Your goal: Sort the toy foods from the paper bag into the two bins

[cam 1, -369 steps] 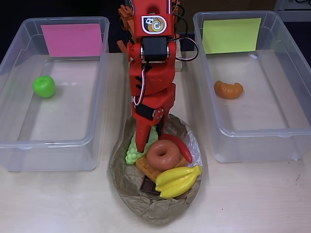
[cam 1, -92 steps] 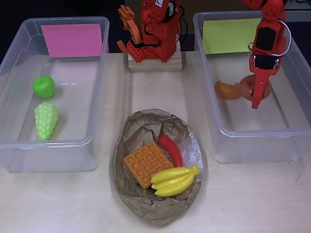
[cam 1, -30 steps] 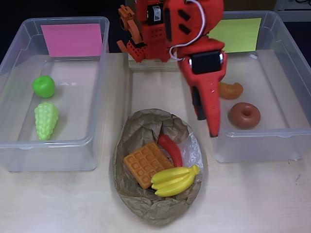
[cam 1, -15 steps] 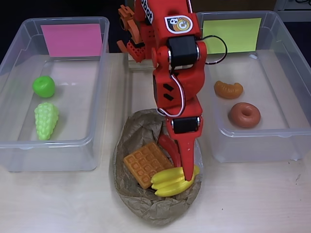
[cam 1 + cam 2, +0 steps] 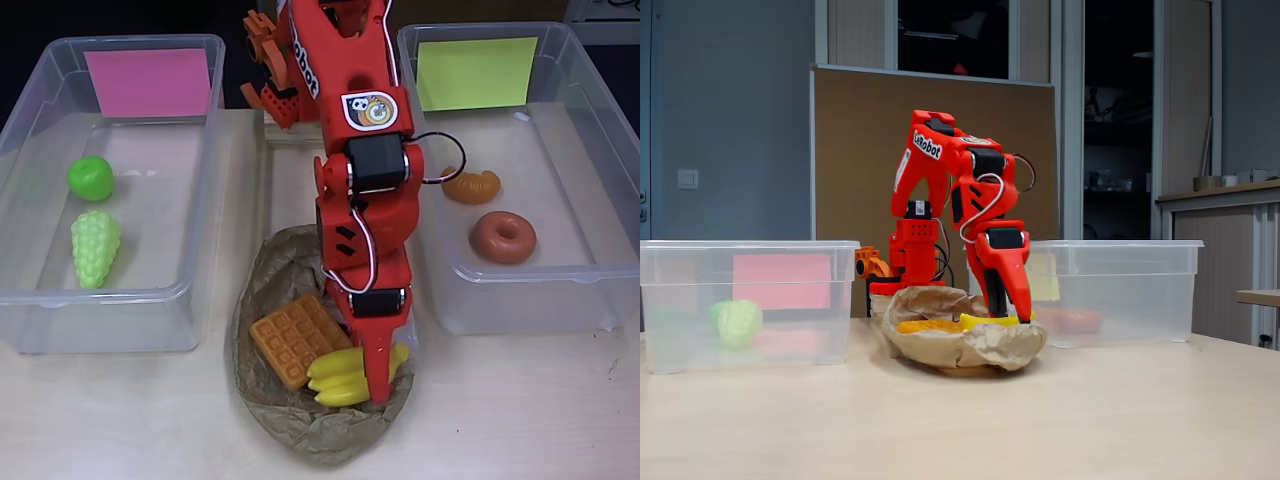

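My red gripper [image 5: 377,383] points down into the crumpled paper bag [image 5: 300,430], its tip on the right end of the yellow bananas [image 5: 335,380]; from above I cannot see how the jaws stand. The orange waffle [image 5: 290,340] lies beside the bananas on the left. The arm covers the red chili. The pink-card bin [image 5: 150,82] holds the green apple [image 5: 90,177] and the pale-green grapes [image 5: 95,247]. In the yellow-green-card bin [image 5: 476,72] lie the orange croissant [image 5: 474,186] and the brown donut [image 5: 503,237]. In the fixed view the gripper [image 5: 1018,310] dips into the bag [image 5: 965,346] at the bananas [image 5: 990,321].
The arm's base [image 5: 290,95] stands on a wooden block at the back between the two bins. Bare tabletop [image 5: 520,410] lies in front of the bins and on both sides of the bag.
The arm swung from the right bin, where it left the donut, over to the bag and came down onto the bananas. Bananas and waffle shifted slightly left.
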You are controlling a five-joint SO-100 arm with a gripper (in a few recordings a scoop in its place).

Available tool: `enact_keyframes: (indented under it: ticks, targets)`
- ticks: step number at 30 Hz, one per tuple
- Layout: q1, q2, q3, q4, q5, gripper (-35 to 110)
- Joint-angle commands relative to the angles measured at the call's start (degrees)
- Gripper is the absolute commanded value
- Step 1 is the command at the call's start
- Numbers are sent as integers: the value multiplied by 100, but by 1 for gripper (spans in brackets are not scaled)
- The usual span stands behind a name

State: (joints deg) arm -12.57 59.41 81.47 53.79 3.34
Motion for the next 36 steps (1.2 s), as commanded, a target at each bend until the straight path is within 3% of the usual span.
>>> enact_keyframes:
  ticks: [1,9,19,29,36]
  targets:
    - [18,79,-211,105,35,23]
    - [35,88,-404,44,334,0]
    - [-158,422,-932,536,185,0]
    - [-290,1450,-2083,1951,-185,0]
    - [167,2856,-1257,2109,-185,0]
